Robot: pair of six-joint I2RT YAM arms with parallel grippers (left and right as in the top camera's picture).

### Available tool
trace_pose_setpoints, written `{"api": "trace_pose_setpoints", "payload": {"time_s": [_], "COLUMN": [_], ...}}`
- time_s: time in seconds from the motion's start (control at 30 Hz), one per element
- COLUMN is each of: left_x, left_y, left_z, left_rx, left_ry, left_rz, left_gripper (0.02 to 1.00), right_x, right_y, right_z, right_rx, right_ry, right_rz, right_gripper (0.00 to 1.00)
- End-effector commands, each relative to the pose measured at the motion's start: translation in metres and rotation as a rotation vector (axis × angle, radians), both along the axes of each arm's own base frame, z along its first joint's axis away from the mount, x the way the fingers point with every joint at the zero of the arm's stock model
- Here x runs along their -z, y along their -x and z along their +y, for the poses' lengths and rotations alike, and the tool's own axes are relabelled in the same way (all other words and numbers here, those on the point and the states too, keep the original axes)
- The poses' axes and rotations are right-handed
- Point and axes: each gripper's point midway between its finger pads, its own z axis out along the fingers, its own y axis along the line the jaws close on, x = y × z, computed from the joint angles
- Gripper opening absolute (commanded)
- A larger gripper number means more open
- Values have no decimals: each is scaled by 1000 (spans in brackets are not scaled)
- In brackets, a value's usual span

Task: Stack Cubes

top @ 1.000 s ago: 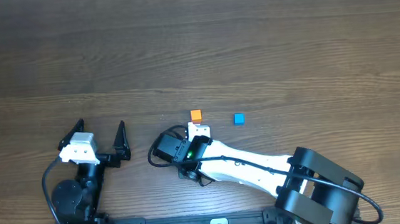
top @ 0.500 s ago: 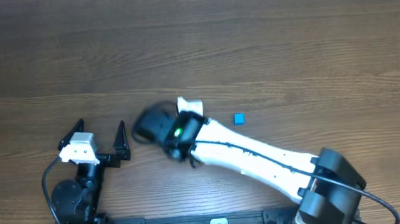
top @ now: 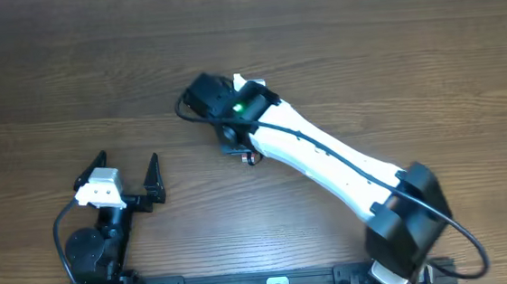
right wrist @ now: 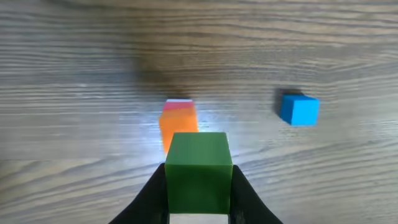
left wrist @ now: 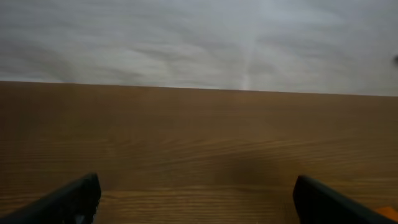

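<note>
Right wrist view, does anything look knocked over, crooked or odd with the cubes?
Nothing stands out. The right gripper holds the green cube squarely between its fingers. The orange cube sits on other cubes and the blue cube sits flat on the table, apart from each other.

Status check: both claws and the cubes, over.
Right claw shut on green cube. Left claw open, empty, near its base. Orange cube just beyond green cube, blue cube apart to the side. Nothing between.
</note>
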Motion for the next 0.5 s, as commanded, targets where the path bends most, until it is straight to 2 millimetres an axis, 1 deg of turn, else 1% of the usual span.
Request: {"api": "trace_pose_setpoints", "payload": {"time_s": [0.03,0.2,0.5], "left_x": [1,1,1], "left_y": [0,0,0], "left_z": [0,0,0], "left_rx": [2,2,2], "left_ry": [-14,-14,-14], "left_rz": [-2,-2,-2], "left_gripper": [1000,1000,1000], "right_x": [9,19,22], "right_y": [-3,-4,-10], "right_z": [5,7,4], "right_rx": [-22,-20,-24], "right_ry": [-7,-3,-29], "right_rz": [33,54,77], "right_gripper": [47,45,45]}}
